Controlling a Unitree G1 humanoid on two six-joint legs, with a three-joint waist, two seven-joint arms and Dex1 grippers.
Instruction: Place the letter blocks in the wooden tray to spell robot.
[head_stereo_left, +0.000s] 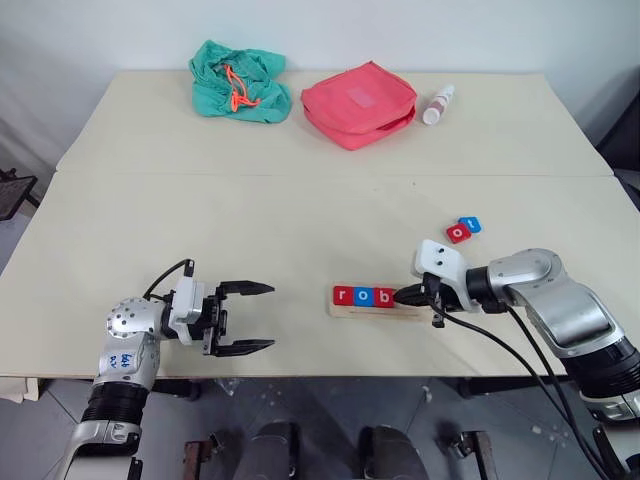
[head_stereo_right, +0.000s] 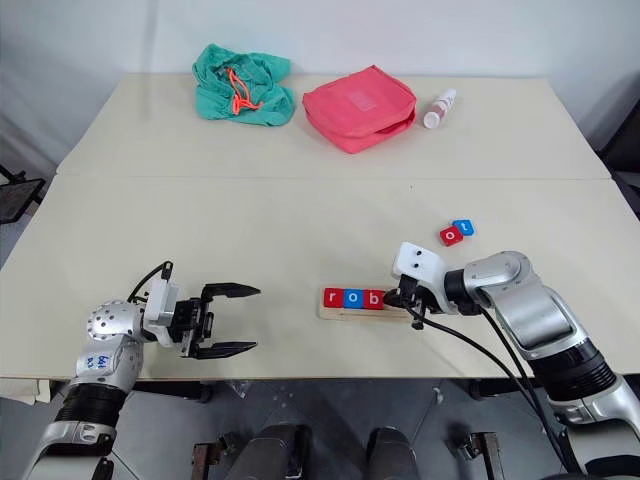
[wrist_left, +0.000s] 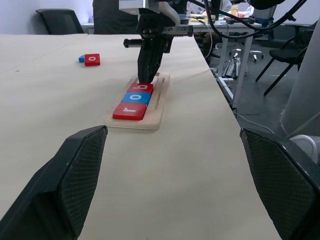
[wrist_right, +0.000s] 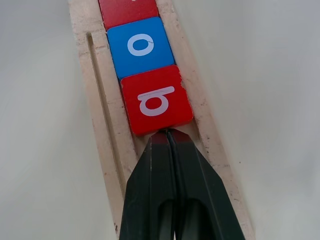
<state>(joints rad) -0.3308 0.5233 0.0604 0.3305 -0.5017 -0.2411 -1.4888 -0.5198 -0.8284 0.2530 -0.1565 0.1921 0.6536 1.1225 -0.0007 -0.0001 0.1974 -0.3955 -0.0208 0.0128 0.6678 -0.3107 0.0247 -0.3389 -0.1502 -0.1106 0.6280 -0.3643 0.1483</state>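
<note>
Pale tabletop (head_stereo_left: 300, 220) fills the head views, with the wooden tray (head_stereo_left: 345, 312) close to its near edge serving as the reference point. On the tray lie three letter blocks reading r (head_stereo_left: 343, 295), o (head_stereo_left: 364, 296), b (head_stereo_left: 384, 297), pressed side by side — a judged sign that the word is being built from the tray's left end, with free tray length remaining at the right. The right gripper (head_stereo_left: 404, 296) has its jaws clenched and empty, the tip at the outer edge of the b block, probably to nudge it flush against its neighbour. Behind and right of the tray, well apart from it, sit the red o block (head_stereo_left: 457, 233) and the blue block (head_stereo_left: 470, 225), touching each other; bare table surrounds them. The left gripper (head_stereo_left: 255, 317) rests left of the tray, jaws released wide, holding nothing. Far behind the tray lie a green cloth (head_stereo_left: 240, 82), a red pouch (head_stereo_left: 358, 103) and a small bottle (head_stereo_left: 438, 104) — clear of the working area. Left wrist view: the tray runs close along the table edge, so little margin exists on that side. Right wrist view: the clenched fingertips (wrist_right: 167, 137) meet the b block's edge.
</note>
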